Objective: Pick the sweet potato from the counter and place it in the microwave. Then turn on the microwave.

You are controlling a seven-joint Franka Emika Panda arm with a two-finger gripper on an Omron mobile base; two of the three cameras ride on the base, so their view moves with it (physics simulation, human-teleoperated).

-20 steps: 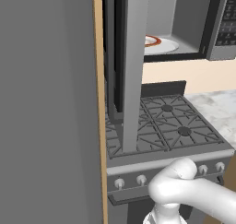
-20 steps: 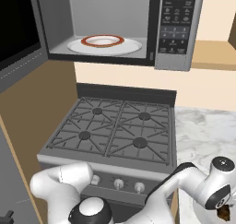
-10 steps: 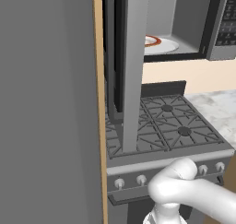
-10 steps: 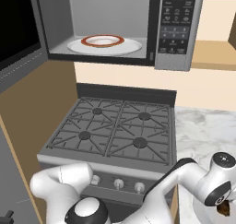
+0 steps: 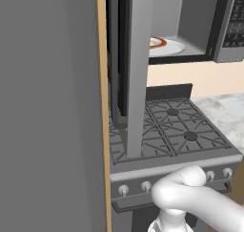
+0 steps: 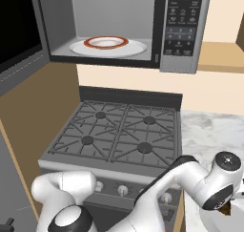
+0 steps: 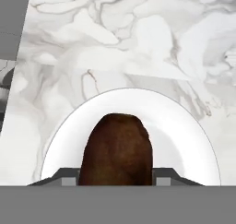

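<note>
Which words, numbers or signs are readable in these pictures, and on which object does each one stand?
No text can be read.
Button panel of the black-fronted microwave with the open door: pale marks on the buttons, too small and blurred to read.
Knobs of the dark grated gas stove: no readable marks.
White-grey marbled counter and white round plate: no text.

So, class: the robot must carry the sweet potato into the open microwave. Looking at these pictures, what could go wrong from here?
1. In the hand view the brown lumpy sweet potato sits between the fingers over a white round plate on the marbled counter; its rounded shape could slip during lifting.
2. The black-fronted microwave sits high above the dark gas stove; the long swing could drop it there.
3. The microwave's open door stands beside the cavity; the arm might clip it.
</note>
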